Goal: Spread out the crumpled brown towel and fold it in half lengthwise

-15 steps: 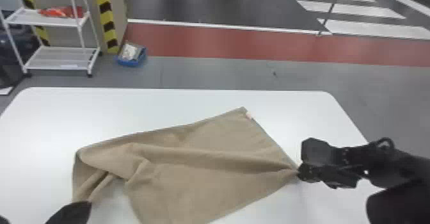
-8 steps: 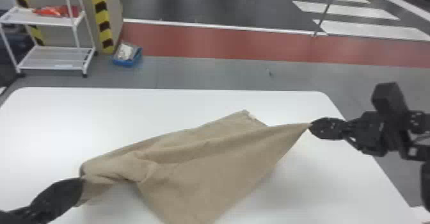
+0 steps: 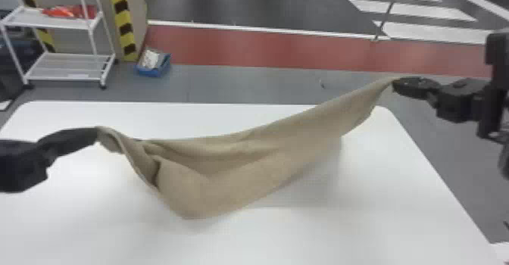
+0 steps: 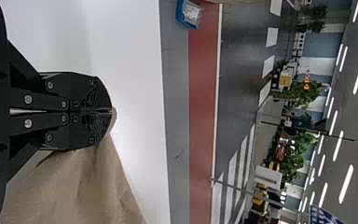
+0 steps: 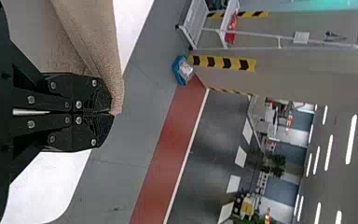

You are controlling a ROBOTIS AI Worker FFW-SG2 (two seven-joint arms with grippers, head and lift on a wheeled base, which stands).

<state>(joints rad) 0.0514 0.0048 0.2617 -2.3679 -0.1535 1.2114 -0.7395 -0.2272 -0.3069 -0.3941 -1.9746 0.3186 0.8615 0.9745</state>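
The left pincer [image 3: 97,133] is closed on one end of the towel [image 3: 242,169], the right pincer [image 3: 395,83] on the other, higher end. Between them the towel sags in loose folds over the tabletop [image 3: 378,230]; whether it touches, I cannot tell. A pale label [image 3: 78,75] on the cart's [image 3: 56,64] lower shelf is too small to read.

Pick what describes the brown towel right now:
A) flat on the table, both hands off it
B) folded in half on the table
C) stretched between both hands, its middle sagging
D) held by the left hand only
C: the left hand and right hand each grip an end of the brown towel, which dips between them.
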